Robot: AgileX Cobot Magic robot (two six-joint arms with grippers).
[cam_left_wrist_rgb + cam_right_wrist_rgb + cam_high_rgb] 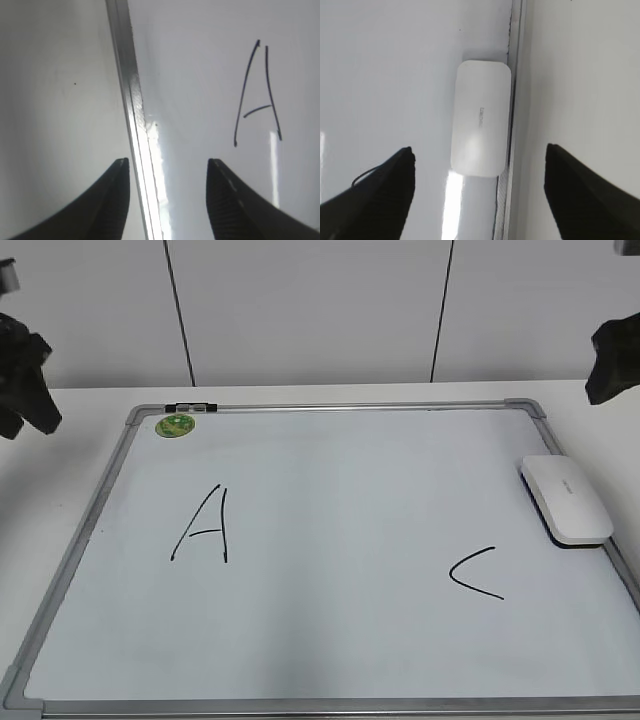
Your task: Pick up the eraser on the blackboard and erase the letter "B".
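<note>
No "B" shows on the blackboard point(330, 640); eraser point(565, 498) lies at its right edge.

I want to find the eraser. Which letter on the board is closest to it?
The C. It sits just left of and below the eraser on the board's right side; the A is far over on the left.

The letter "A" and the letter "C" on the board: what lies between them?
Exterior view: nothing. Between the letter "A" and the letter "C" the blackboard is bare white surface, with no "B" visible. The eraser rests by the right frame.
</note>
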